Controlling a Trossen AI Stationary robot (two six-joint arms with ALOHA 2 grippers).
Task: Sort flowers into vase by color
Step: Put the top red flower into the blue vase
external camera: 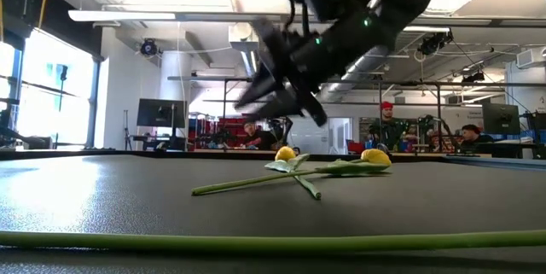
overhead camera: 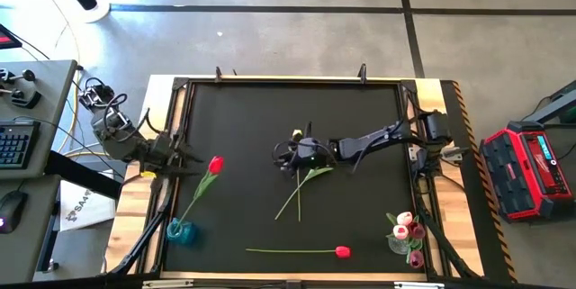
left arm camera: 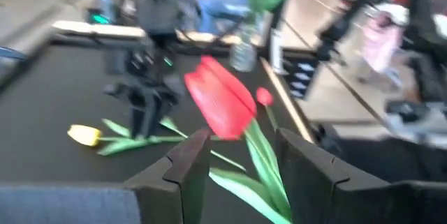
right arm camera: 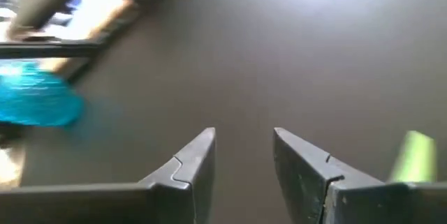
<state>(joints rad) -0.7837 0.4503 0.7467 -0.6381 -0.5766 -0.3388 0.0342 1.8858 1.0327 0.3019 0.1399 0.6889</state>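
While the right hand [overhead camera: 286, 156] hangs over the middle of the desk [overhead camera: 270, 109], we see its fingers [right arm camera: 195, 161] parted with nothing between them, just above the two crossed yellow tulips [overhead camera: 306, 181] lying there. Our left hand [overhead camera: 184, 165] sits at the desk's left edge, fingers [left arm camera: 185, 165] apart, not pinching the stem that runs between them; the red tulip [overhead camera: 214, 165] shows just beyond them, its stem leaning down into the blue vase [overhead camera: 178, 231]. Another red tulip [overhead camera: 342, 252] lies flat near the front edge. Pink tulips [overhead camera: 409, 229] stand in a clear vase [overhead camera: 399, 244] at the front right corner.
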